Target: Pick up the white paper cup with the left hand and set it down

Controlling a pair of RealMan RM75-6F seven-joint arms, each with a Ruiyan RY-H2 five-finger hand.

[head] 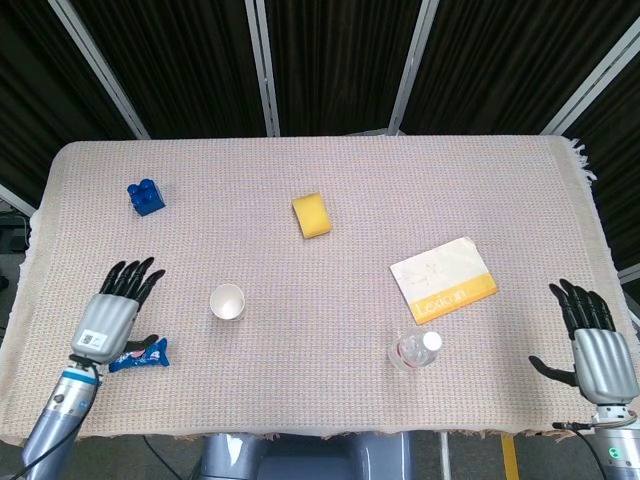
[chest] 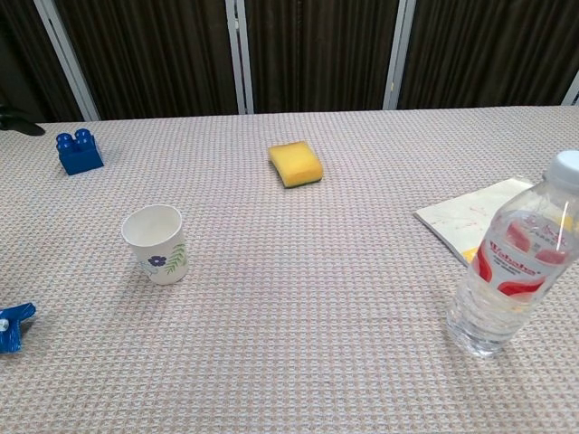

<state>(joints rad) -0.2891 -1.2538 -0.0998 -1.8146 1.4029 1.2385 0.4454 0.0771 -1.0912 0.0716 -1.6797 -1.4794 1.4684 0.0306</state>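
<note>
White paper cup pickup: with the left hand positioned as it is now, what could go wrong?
1. The white paper cup stands upright, light and apparently empty; a sideways brush from the left hand's spread fingers could tip it or push it away.
2. The blue snack packet lies right by that hand and could be dragged along.
3. Squeezing hard may crush the cup's thin wall.

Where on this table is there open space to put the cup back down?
Bare cloth lies between the white paper cup, yellow sponge and booklet. It is tighter at the left edge, where the left hand hovers by the blue snack packet.
</note>
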